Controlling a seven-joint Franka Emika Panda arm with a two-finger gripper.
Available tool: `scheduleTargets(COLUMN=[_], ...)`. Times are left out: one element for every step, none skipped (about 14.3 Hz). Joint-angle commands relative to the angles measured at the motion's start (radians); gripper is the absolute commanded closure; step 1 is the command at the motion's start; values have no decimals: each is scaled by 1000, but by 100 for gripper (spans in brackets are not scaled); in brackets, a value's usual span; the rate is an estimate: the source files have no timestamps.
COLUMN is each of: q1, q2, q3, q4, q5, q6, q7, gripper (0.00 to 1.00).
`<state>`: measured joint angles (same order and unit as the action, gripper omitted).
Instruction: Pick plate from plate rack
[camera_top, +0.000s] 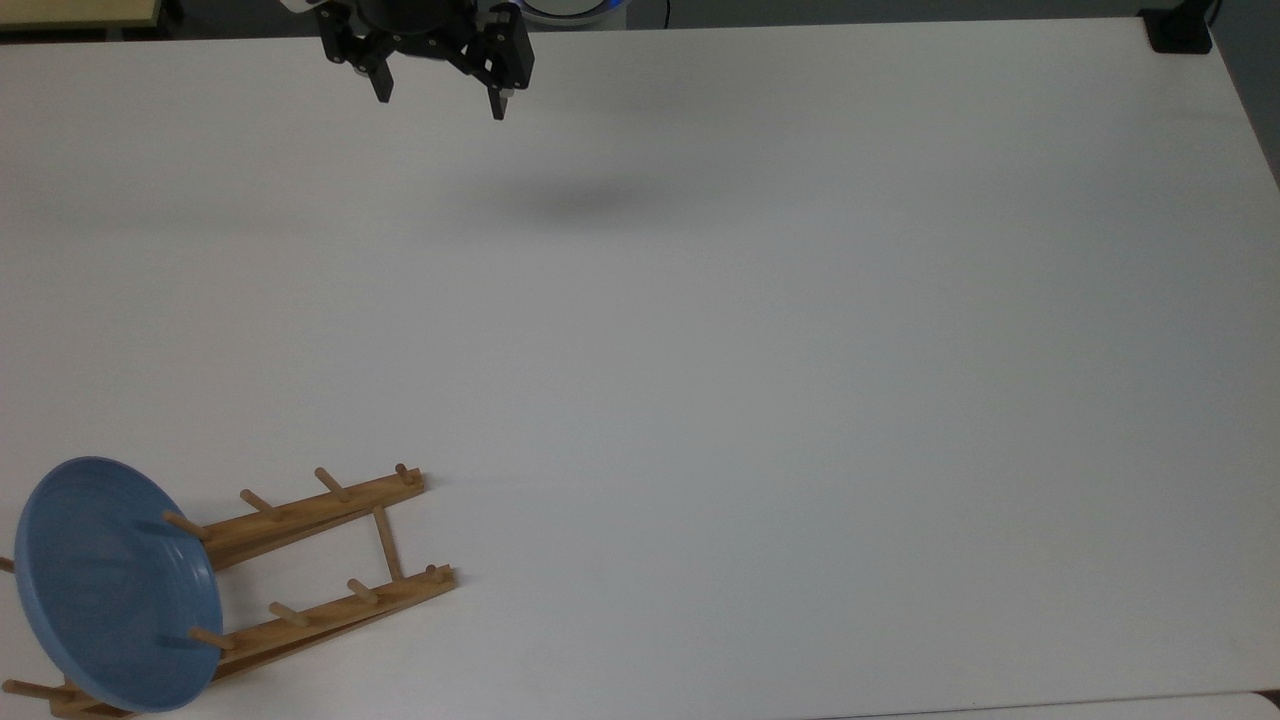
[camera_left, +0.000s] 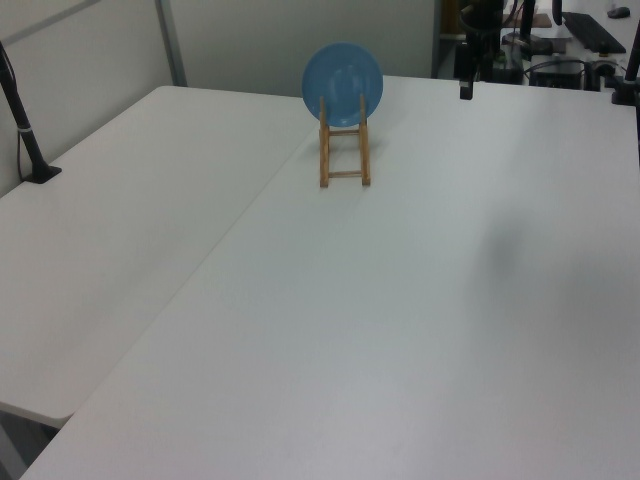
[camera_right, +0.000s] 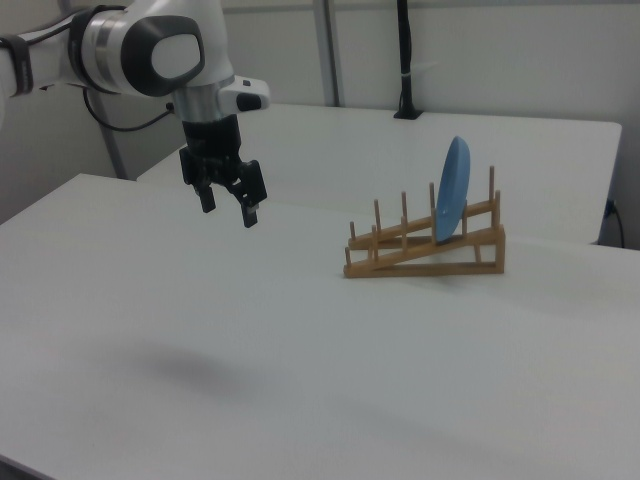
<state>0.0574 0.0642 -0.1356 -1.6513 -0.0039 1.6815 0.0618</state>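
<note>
The blue plate (camera_top: 110, 585) stands on edge between the pegs at one end of the wooden plate rack (camera_top: 300, 520), in the top view's lower left corner. In the left view the plate (camera_left: 343, 75) faces the camera above the rack (camera_left: 324, 150). In the right view the plate (camera_right: 453, 190) leans edge-on in the rack (camera_right: 430, 255). My gripper (camera_top: 441, 100) hangs open and empty above the table at the top view's upper edge, far from the rack. In the right view the gripper (camera_right: 230, 212) is to the left of the rack, well above the tabletop. The gripper (camera_left: 466, 90) is small and dark in the left view.
The white table (camera_top: 700, 350) is wide and bare around the rack. A second white table (camera_left: 120, 220) adjoins it. A black post (camera_left: 25, 120) is clamped to that table's far side. A black block (camera_top: 1180, 30) sits at the top view's upper right corner.
</note>
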Motion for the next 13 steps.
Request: scheduleTargets(q1=[-10,-10,-11,-17,-19,-16,-14,-14,-14,-16,-17,-18,-18], q2=[5,5,5,6,6,6,8,11,19,19,19,19,19], q3=[-5,-7,-6,-6,-6,-6,-4,-4,-4,-4,-4,-4,-4], q4=[30,30,31,37,41,38,38,38,41,42,42,42,42], q5=[56,58,58,59,59,61,61,61,61,62,64,64,64], q6=[-3,-3,0,6,6,4,4,6,6,7,7,7,7], q7=[9,10,9,9,9,9,9,9,9,9,3,0,0], gripper=[0,0,0,0,0,0,0,0,0,0,0,0,0])
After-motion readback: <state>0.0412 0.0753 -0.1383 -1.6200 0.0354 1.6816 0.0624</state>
